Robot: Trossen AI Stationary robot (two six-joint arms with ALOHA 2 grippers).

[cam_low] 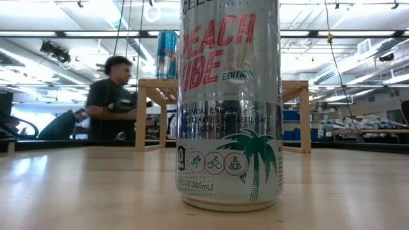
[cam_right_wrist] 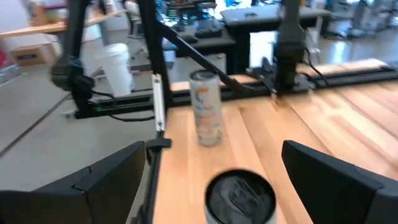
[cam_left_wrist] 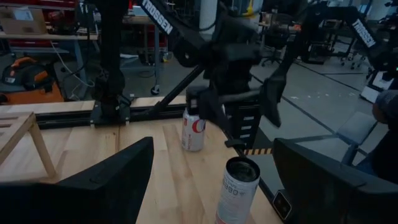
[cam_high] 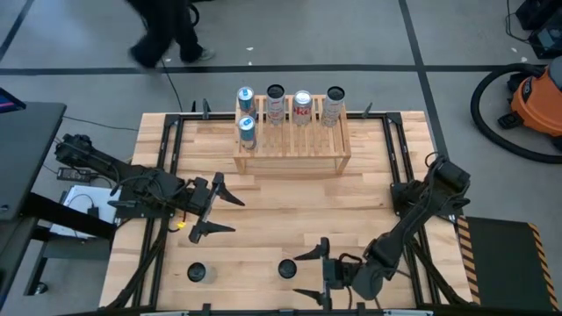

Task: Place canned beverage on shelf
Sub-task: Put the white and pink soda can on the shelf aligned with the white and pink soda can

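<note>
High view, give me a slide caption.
Five cans on the shelf, three cans left on the table, both hands open.

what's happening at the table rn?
Two robot arms are stocking drink cans onto a low wooden shelf. Five cans stand on it now, four in the back row and a blue can in front. Three more cans wait on the table. The right gripper, open, is lined up on one can; the left gripper, open and empty, points across the table. A person passes behind the table.
</note>
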